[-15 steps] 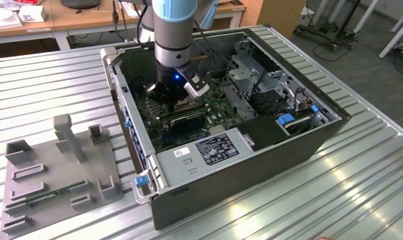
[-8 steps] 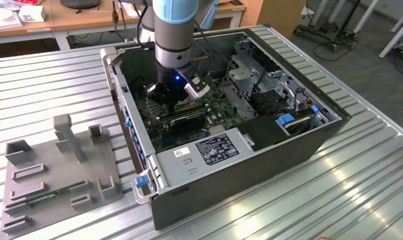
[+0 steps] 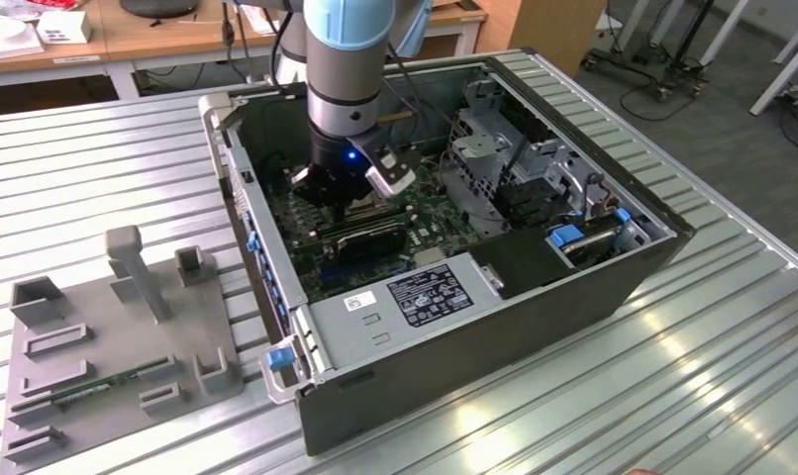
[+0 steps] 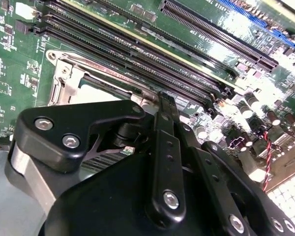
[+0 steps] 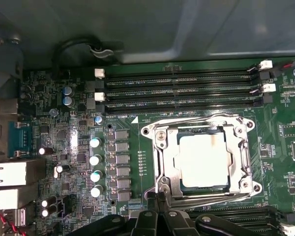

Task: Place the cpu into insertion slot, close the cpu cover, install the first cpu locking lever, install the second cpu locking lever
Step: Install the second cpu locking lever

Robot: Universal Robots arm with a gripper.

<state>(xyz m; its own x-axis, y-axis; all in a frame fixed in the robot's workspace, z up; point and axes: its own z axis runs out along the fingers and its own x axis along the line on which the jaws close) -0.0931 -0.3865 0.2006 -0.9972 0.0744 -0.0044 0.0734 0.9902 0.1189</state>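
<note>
Gripper (image 5: 160,209) fingers look pinched together, empty, beside the insertion slot (image 5: 249,147); I judge cpu (image 5: 204,160) seated, cpu cover (image 5: 163,147) closed, levers unclear.

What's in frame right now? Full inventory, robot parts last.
computer case: 1, dark grey, open-topped, on the slatted metal table.
circuit board: 1, green, inside the case.
cpu: 1, dull silver-tan, seated in the insertion slot.
insertion slot: 1, silvery rim, on the board beside the memory slots.
cpu cover: 1, silvery frame, lying closed over the cpu.
memory slots: several, long, black, in a row next to the slot.
power supply: 1, silvery with a dark label, at the case's near end in the exterior view.
fixture tray: 1, grey, on the table at the exterior view's left.
arm: 1, grey and light blue, reaching down into the case.
gripper: 1, black, at the slot's edge.
</note>
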